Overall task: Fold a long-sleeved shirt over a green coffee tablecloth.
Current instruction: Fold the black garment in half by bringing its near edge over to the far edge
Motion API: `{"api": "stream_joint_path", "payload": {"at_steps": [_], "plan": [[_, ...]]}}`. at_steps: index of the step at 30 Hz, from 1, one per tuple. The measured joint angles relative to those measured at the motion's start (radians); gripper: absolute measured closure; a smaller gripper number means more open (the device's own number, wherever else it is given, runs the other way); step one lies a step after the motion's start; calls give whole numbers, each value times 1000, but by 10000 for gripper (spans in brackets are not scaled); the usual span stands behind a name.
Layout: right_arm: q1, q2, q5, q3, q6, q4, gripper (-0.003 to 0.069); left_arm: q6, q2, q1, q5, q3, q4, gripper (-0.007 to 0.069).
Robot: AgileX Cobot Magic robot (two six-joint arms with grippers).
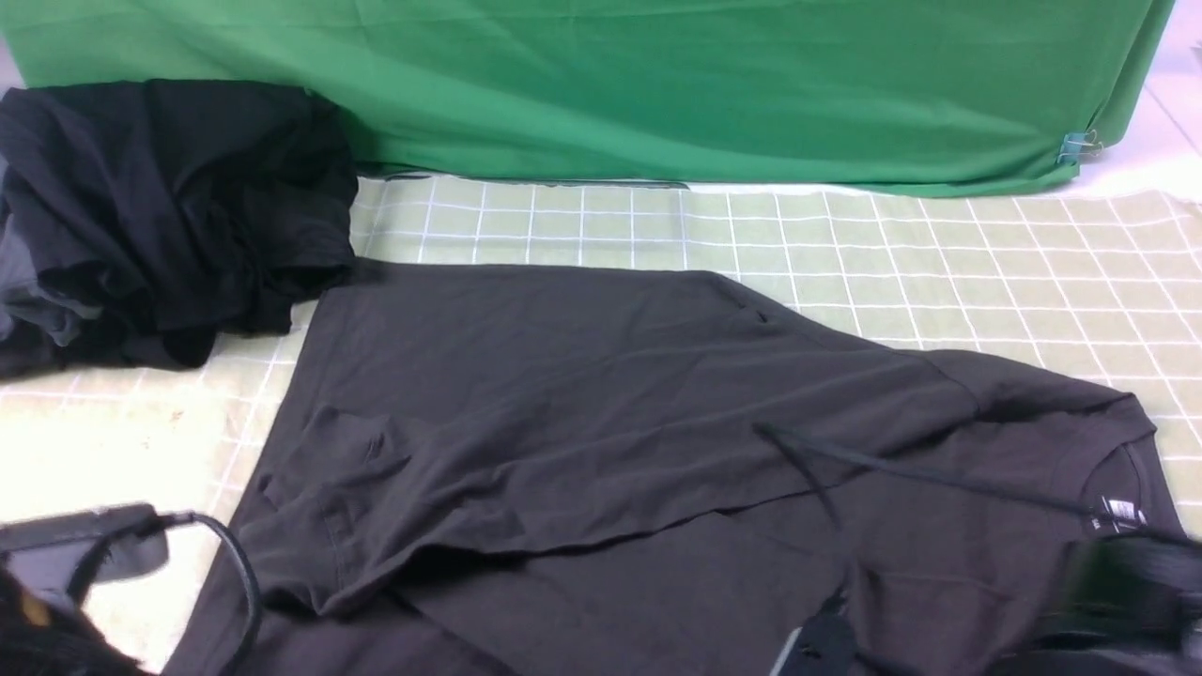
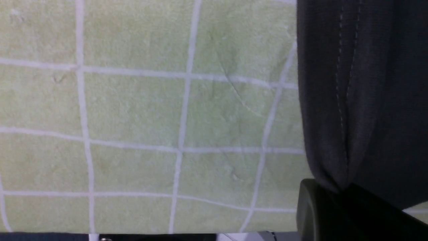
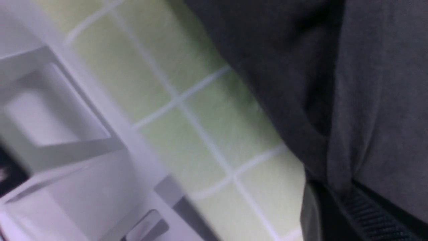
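Only an illegible white label [image 1: 1119, 514] inside shirt [image 1: 601, 376]

Left arm [image 1: 80, 549]: a flat, dark-grey housing with rounded corners and a matte finish. A thick black cable [image 1: 239, 573] leaves one end of it in a curved loop.

Left gripper [image 2: 344, 192]: its fingers [image 2: 321, 214] are matte black with a smooth, rounded outer edge. No markings are legible.

Right arm [image 1: 1127, 582]: black with a slight sheen. It is blurred, so finer detail is unreadable.

Right gripper [image 3: 337, 187]: its fingers [image 3: 367, 214] are black with a fine ribbed texture along one face and a paler grey edge on the outer side.
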Motion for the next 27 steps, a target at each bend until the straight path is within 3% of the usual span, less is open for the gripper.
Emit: {"api": "stream_joint_path", "payload": {"at_steps": [7,11,19,27], "plan": [[-14,-179,87,-88,101,-154,629,-38,-70,0,19,-225,78,602],[-145,-163,82,-249,88,-281,629,-70,66,0,2,-432,181,602],[-405,41,-30,-461,-44,-289,629,-73,405,36,-69,-715,194,602],[-532,350,-149,-685,-95,-288,630,-38,785,93,-107,-1013,152,602]]}}
